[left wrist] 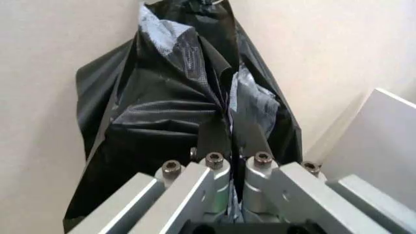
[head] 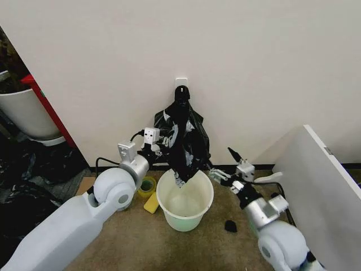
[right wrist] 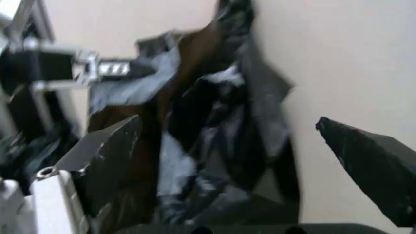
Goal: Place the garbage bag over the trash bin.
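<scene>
Standing on the brown floor nearest the robot, the round white plastic trash bin [head: 185,199] is seen open-topped, with a small black lump [head: 230,226] on the floor to its right. Just above the bin's rim, the right gripper [head: 227,165] is held with its jaws spread wide and empty beside the thin glossy black garbage bag [head: 184,144], while the left gripper [head: 163,148] is clamped shut on a fold of it. Farther back, the bag is gathered to a point at a white wall hook [head: 181,86], its lower end dangling over the bin's mouth.

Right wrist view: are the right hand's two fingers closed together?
No. The right hand is open, its dark fingers spread wide apart with the black bags between and beyond them.
</scene>
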Robot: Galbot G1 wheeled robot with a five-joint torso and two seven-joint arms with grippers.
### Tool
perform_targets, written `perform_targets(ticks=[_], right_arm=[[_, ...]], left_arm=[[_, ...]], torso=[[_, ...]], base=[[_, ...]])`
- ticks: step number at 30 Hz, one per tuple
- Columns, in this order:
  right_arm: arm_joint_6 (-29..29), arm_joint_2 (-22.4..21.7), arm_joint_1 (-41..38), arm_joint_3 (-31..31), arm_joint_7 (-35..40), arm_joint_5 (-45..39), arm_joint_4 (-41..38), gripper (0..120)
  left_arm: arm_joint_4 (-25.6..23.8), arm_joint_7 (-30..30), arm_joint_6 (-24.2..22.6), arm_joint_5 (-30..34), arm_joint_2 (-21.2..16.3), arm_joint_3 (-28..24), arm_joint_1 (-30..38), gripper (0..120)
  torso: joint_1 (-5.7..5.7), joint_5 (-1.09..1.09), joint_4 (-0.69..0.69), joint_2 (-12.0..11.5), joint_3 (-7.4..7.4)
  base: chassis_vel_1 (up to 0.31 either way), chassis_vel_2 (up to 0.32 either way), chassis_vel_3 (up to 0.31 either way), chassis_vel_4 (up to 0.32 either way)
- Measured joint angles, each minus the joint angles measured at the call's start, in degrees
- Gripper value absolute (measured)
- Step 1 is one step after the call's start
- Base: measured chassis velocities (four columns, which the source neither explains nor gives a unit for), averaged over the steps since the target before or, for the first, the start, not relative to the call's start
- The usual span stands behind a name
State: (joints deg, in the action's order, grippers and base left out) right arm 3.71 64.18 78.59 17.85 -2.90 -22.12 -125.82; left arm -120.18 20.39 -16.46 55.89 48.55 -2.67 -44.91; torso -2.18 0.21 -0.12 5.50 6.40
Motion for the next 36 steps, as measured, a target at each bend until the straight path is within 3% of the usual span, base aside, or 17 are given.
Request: perform_targets(ticks=[7,16,21,27,36], right_arm=[[8.53,-3.78,-11.74,-8.92,0.13,-0.72,2.98,100],[10.77,-3.18,-21.70,-16.79,2.11,-1.31,9.21,99],[10.75,-2.82,-24.04,-18.79,2.35,0.30,11.95,88],[10.31,-2.10,-28.11,-21.73,3.27,1.76,14.62,61],[10.24,-1.79,-28.40,-22.16,3.67,2.65,15.16,32]], left_arm=[[-1.01,-0.49,0.46,-0.11,-1.44,2.43,-2.28,0],[-1.85,-0.91,0.70,-0.41,-2.43,4.27,-4.31,0],[-2.55,-1.24,0.70,-0.46,-2.94,5.36,-5.14,0],[-3.38,-1.36,0.71,-0.60,-3.62,6.08,-6.06,0],[-3.32,-1.40,0.91,-1.37,-3.36,6.27,-6.90,0]], torso=[[0.00,0.00,0.00,0.00,0.00],[0.00,-0.01,-0.01,0.00,0.00],[0.00,-0.01,-0.02,0.00,0.00],[0.00,-0.01,0.00,0.00,0.00],[0.00,-0.01,-0.01,0.00,0.00]], base=[[0.000,0.000,0.000,0.000],[0.000,0.000,0.000,0.000],[0.000,0.000,0.000,0.000],[0.000,0.000,0.000,0.000],[0.000,0.000,0.000,0.000]])
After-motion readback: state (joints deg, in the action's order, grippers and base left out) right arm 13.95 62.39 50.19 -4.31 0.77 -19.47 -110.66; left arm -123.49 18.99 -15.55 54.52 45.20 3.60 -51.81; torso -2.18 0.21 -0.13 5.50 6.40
